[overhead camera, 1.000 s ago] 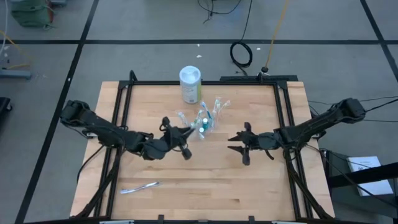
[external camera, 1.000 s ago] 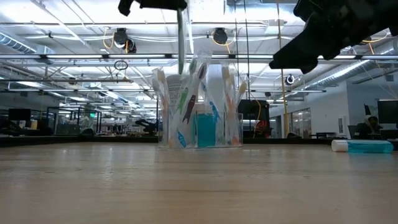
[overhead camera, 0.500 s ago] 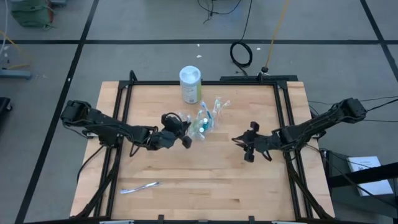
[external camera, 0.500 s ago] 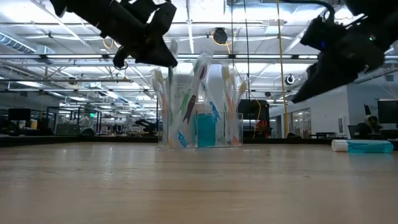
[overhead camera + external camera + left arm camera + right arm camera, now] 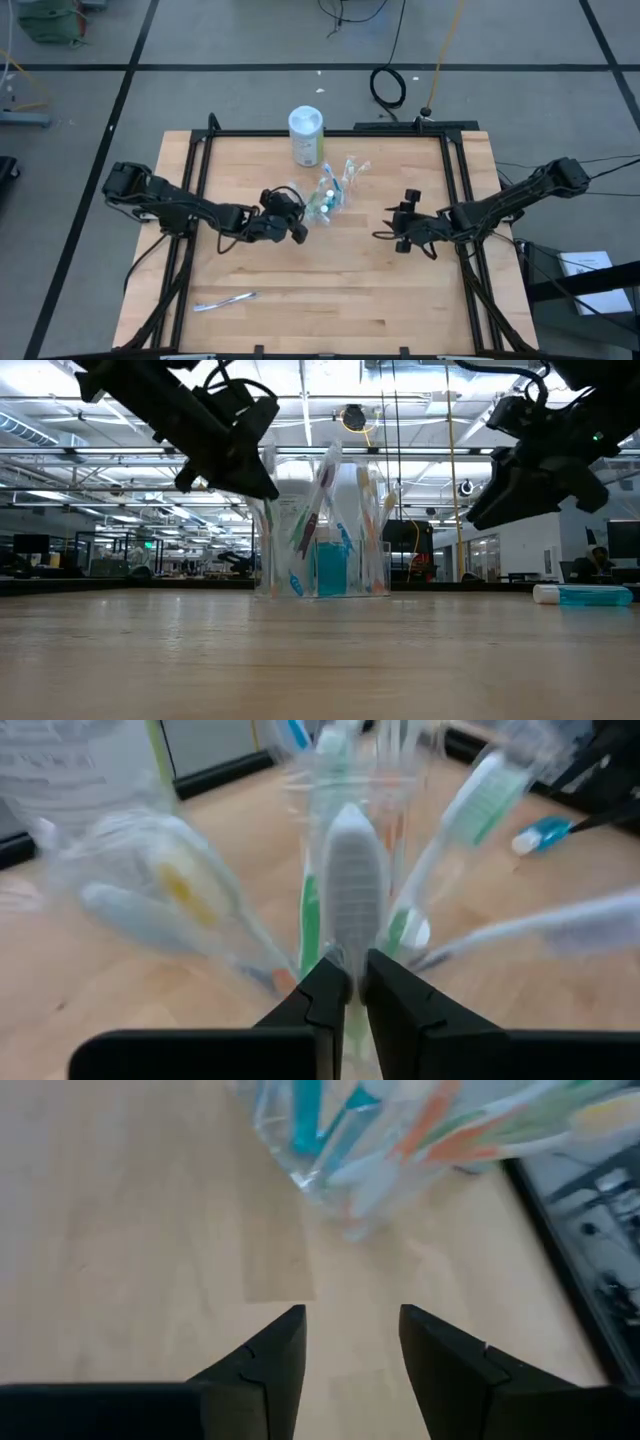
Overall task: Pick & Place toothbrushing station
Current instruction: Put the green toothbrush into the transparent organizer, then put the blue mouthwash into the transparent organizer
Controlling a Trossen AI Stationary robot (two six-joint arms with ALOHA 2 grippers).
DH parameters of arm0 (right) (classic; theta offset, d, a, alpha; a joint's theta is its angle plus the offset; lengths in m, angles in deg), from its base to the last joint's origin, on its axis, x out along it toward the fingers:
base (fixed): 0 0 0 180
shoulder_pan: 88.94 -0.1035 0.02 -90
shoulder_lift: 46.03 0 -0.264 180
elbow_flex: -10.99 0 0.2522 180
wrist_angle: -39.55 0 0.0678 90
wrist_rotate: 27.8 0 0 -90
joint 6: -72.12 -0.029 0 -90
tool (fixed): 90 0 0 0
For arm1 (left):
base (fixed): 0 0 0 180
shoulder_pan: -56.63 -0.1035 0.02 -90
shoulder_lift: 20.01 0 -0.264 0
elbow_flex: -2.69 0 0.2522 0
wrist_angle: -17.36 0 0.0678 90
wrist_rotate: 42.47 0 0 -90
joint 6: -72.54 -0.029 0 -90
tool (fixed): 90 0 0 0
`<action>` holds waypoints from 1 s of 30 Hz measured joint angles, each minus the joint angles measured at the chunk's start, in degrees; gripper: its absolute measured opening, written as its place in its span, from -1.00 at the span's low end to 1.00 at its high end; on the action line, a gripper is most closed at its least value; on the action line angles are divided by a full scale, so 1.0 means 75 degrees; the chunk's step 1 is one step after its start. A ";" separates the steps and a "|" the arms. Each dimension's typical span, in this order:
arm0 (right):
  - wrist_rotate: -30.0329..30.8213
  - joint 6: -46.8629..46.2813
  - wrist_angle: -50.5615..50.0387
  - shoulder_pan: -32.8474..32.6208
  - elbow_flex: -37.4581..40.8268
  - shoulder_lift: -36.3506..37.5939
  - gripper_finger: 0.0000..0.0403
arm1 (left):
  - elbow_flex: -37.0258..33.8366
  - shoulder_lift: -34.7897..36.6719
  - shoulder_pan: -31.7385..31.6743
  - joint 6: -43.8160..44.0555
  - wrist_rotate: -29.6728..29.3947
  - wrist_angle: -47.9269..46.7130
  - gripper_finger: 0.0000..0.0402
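The clear plastic cup (image 5: 330, 196) stands upright on the table's far middle. It holds several pastel toothbrushes and a teal toothpaste tube, and also shows in the low view (image 5: 325, 535). My left gripper (image 5: 296, 230) is just left of the cup and shut on a wrapped toothbrush (image 5: 350, 880). My right gripper (image 5: 390, 235) is open and empty to the right of the cup; the cup's base (image 5: 345, 1200) lies ahead of it. One loose toothbrush (image 5: 225, 300) lies flat near the table's front left. A teal toothpaste tube (image 5: 585, 594) lies on its side on the table. My left gripper pinches the toothbrush between its two fingers, just below the bristle head (image 5: 347, 955). The brush lies along the fingers, and its head sticks out past the fingertips (image 5: 325, 982) toward the cup. The fingers slant down from the table's left. The brush is clear of the table.
A white canister with a green label (image 5: 306, 135) stands behind the cup near the table's far edge. Black frame rails (image 5: 200, 170) run along the table's sides.
My left gripper has moved toward the cup, toward the table's far edge. It has come down and tipped from nearly level to slanting down, carrying the toothbrush from upright to pointing at the cup. My right gripper has drawn back a little toward the table's right edge and turned.
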 joint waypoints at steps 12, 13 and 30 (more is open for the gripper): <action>-0.2123 -0.0759 -0.2068 0.1226 0.0000 0.0000 0.05 | -0.0002 -0.0249 0.0016 -0.1410 0.0334 0.0801 -0.64; -0.2366 -0.0760 -0.2213 0.1376 0.0000 0.0000 0.10 | 0.0000 -0.0247 0.0010 -0.1447 0.0330 0.0781 -0.59; -0.3948 -0.0708 -0.2512 0.2964 0.0000 -0.0531 0.18 | 0.0096 -0.0247 -0.0124 -0.2242 0.0336 0.1053 -0.07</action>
